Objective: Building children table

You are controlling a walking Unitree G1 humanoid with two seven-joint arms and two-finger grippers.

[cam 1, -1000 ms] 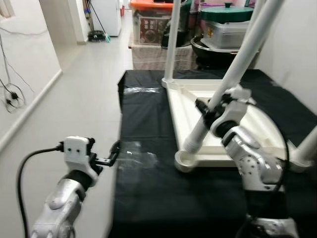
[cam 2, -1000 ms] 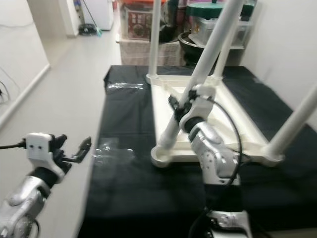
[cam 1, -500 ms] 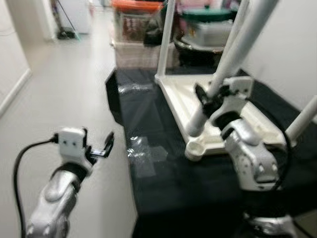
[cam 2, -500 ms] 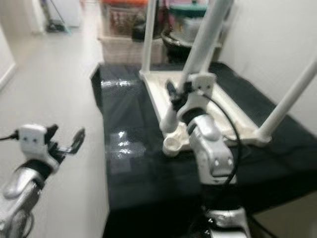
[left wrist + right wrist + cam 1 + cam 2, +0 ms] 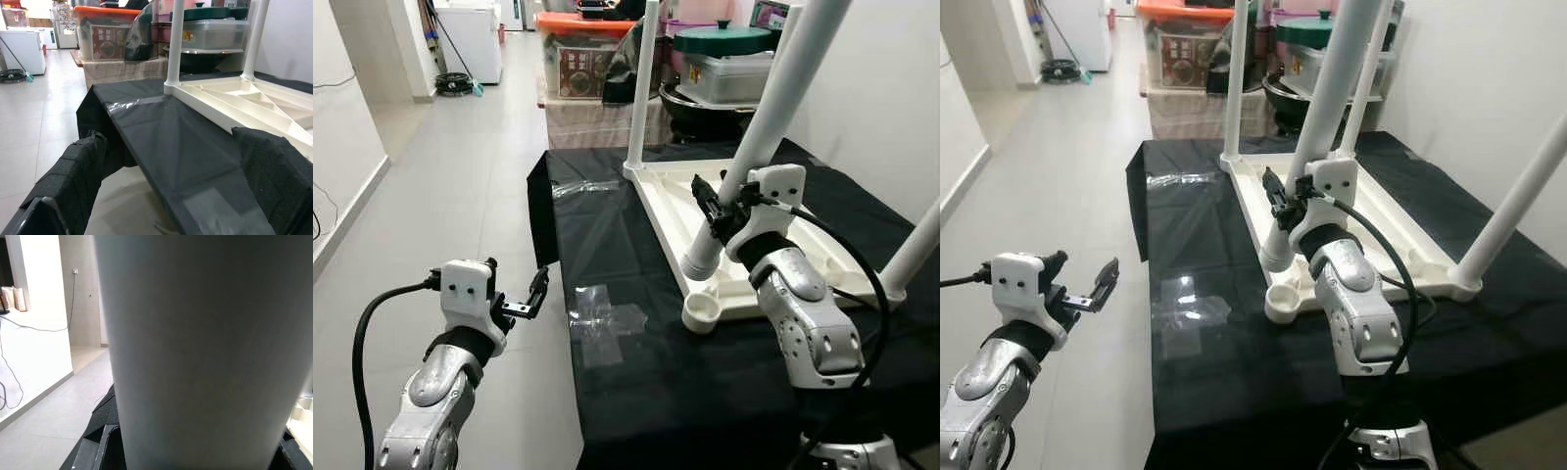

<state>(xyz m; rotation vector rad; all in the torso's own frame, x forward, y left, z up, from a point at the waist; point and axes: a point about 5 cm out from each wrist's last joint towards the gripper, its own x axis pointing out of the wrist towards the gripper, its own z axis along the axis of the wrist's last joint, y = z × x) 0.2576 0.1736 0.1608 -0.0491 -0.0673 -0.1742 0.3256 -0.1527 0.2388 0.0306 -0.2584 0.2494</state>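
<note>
Leg (image 5: 773, 117) remains clamped in right gripper (image 5: 710, 208); left gripper (image 5: 540, 290) stays spread.

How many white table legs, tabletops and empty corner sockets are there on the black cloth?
White table legs: 4, one of them held in the right gripper
Upside-down white tabletop: 1
Empty corner socket: 1
Total: 6
</note>
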